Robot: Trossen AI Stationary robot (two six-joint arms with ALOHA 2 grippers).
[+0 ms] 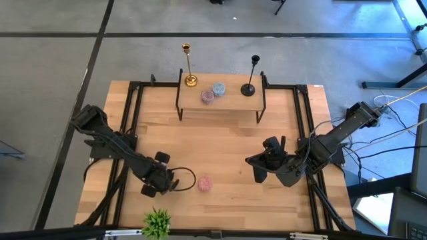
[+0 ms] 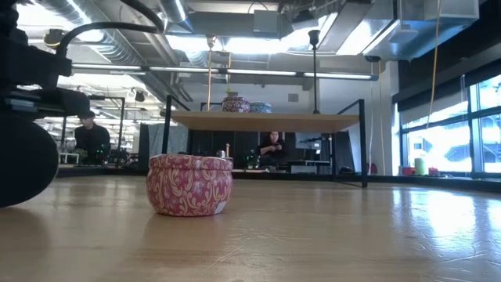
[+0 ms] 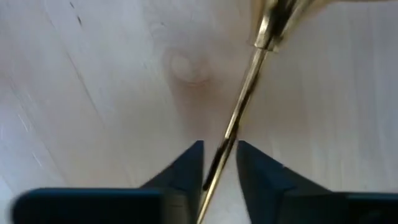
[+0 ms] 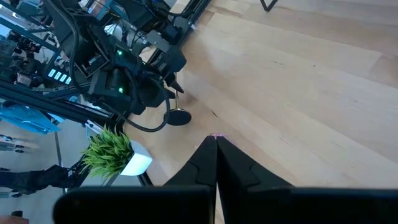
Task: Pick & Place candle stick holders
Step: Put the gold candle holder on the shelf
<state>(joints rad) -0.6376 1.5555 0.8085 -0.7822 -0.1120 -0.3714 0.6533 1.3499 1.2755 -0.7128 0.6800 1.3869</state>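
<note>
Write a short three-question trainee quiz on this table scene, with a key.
1. True or false: the black stick-like candle holder stands on the raised wooden shelf.
2. How many small round tins sit on that shelf?
3. Which pincer is at the thin stem of the shiny gold candle holder low over the table? A: left pincer. B: right pincer.
Key: 1 true; 2 two; 3 A.

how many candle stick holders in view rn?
3. A gold candle stick holder and a black candle stick holder stand upright on the raised shelf. A third, brass holder lies on the table between the left tool's fingers.
</note>
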